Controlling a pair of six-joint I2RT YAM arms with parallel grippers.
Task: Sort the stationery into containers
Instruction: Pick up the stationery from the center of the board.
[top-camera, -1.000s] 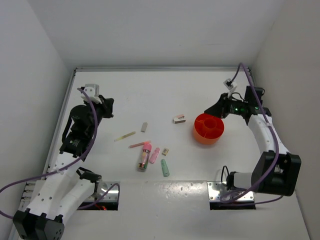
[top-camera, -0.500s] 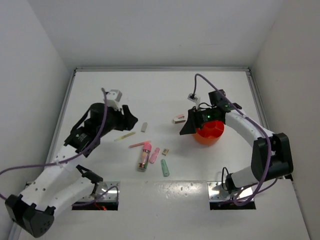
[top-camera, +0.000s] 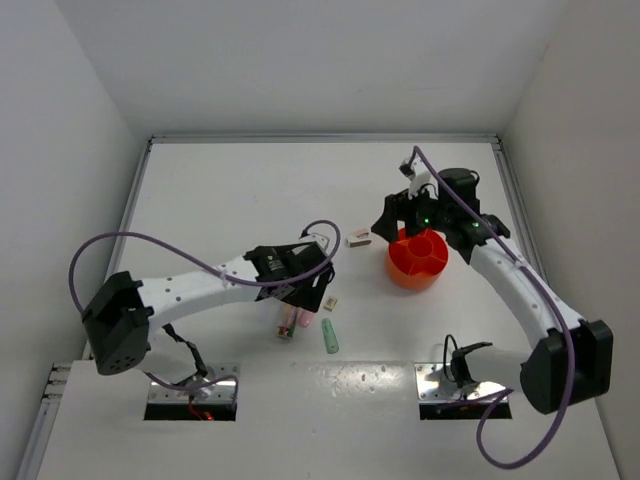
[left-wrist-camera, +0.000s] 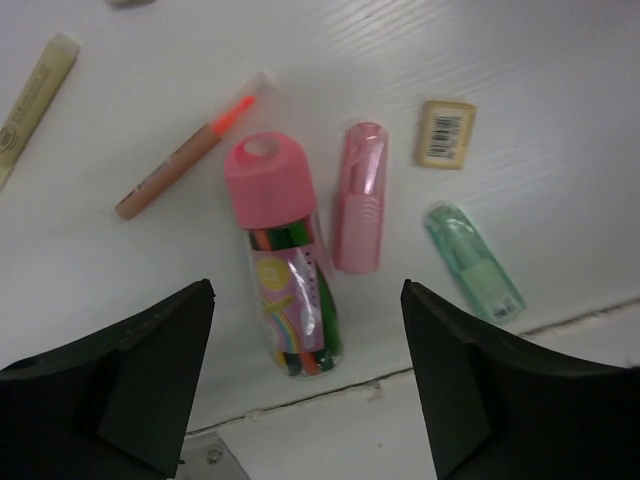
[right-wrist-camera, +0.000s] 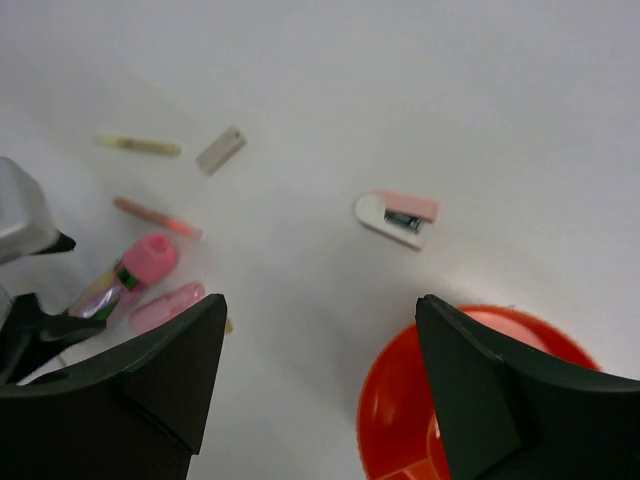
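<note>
The stationery lies mid-table: a pink-capped tube (left-wrist-camera: 285, 270), a pink marker (left-wrist-camera: 358, 210), a mint marker (left-wrist-camera: 474, 262), a tan block (left-wrist-camera: 445, 133), a pink stick (left-wrist-camera: 190, 150) and a yellow stick (left-wrist-camera: 35, 90). My left gripper (left-wrist-camera: 305, 380) (top-camera: 308, 296) hovers open over the tube (top-camera: 288, 320), holding nothing. The orange-red tub (top-camera: 418, 257) (right-wrist-camera: 480, 400) stands to the right. My right gripper (right-wrist-camera: 320, 400) (top-camera: 415, 225) hangs open and empty above the tub's left rim. A white and pink stapler (right-wrist-camera: 397, 218) (top-camera: 357, 238) and a grey block (right-wrist-camera: 221, 150) lie beyond it.
The left arm stretches across the table from the left side and covers part of the item cluster in the top view. A seam in the table surface runs just nearer than the tube. White walls close in the table on three sides.
Both grippers went from shut to open. The left arm swung from the far left to over the tube and markers. The right arm moved only a little, staying by the tub.
</note>
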